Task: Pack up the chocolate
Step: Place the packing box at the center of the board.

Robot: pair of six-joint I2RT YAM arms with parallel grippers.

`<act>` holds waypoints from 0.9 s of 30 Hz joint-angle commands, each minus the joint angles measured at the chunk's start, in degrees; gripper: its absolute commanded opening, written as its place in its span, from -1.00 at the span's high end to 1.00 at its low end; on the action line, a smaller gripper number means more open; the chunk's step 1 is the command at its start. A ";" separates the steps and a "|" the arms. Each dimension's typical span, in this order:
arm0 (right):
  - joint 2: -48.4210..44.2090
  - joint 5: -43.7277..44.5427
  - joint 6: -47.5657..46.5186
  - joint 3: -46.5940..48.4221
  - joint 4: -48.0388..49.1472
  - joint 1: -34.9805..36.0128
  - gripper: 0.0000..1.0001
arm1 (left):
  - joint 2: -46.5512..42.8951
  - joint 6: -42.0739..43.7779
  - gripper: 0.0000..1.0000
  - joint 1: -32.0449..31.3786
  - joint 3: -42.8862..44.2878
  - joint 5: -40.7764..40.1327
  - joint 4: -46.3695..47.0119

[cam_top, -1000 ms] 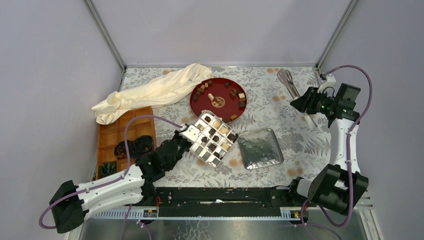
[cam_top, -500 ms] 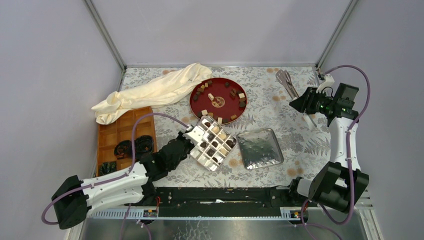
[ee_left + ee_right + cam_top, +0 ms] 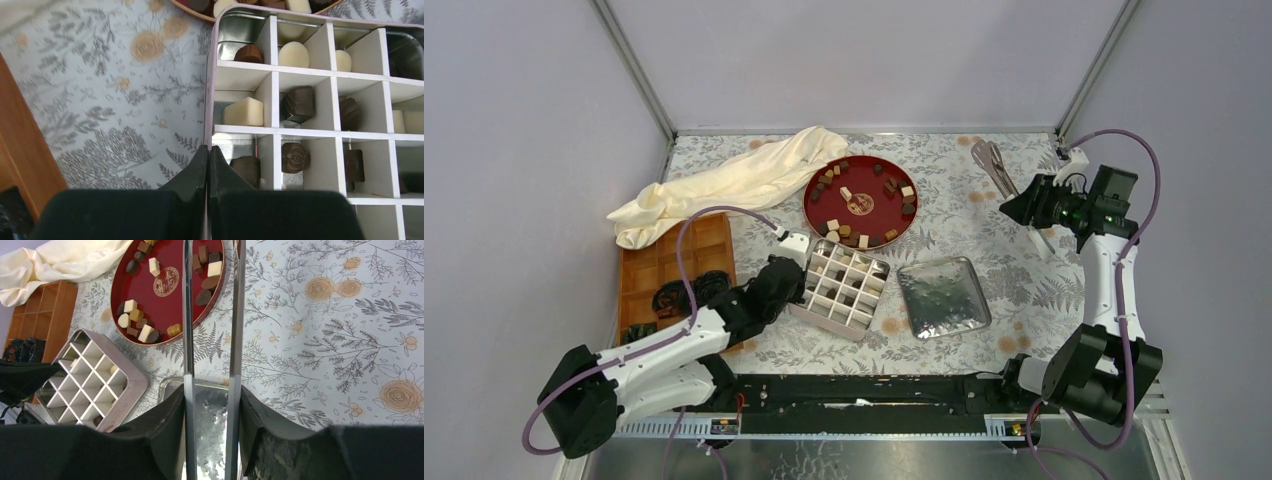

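Observation:
The chocolate lies as small dark, tan and cream pieces [image 3: 832, 225] on a red round plate [image 3: 810, 200], also in the right wrist view [image 3: 131, 305]. Several more pieces [image 3: 243, 111] sit in the white-divided cells of a pink tin box [image 3: 829, 323] that lies flat on the table. My left gripper [image 3: 208, 149] is shut on the box's left wall [image 3: 210, 75]; in the top view the gripper [image 3: 801, 284] is at the box's left edge. My right gripper [image 3: 1016, 208] is shut on metal tongs [image 3: 994, 163] and holds them above the table at the back right, far from the plate.
A silver lid [image 3: 943, 297] lies right of the box. A cream cloth [image 3: 734, 185] lies at the back left. A wooden divided tray [image 3: 664, 250] at the left holds dark coiled items [image 3: 692, 292]. Enclosure walls stand close on three sides.
My left gripper has lowered the box from a tilted, raised pose to flat on the table, a little to the left. The right arm has barely moved.

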 commanded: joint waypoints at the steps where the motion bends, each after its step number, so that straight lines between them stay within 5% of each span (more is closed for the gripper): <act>1: -0.27 -1.28 -1.15 0.79 2.16 1.75 0.13 | 1.39 -11.21 1.00 0.55 1.58 1.34 2.28; 6: 0.10 -0.26 -1.67 0.85 2.01 3.80 0.13 | 3.52 -10.36 0.92 0.88 -0.09 1.27 5.95; 17: 0.34 -0.55 -6.41 1.75 0.00 11.09 0.13 | 4.88 -9.92 -0.15 1.83 2.75 2.62 3.95; 22: 4.00 4.80 -12.92 5.36 -4.05 21.63 0.13 | -3.13 -5.51 -0.73 2.17 7.35 4.51 -3.54; 27: 12.29 13.41 -17.83 12.95 -9.12 32.86 0.13 | -8.14 0.34 -0.97 2.41 12.17 7.29 -4.93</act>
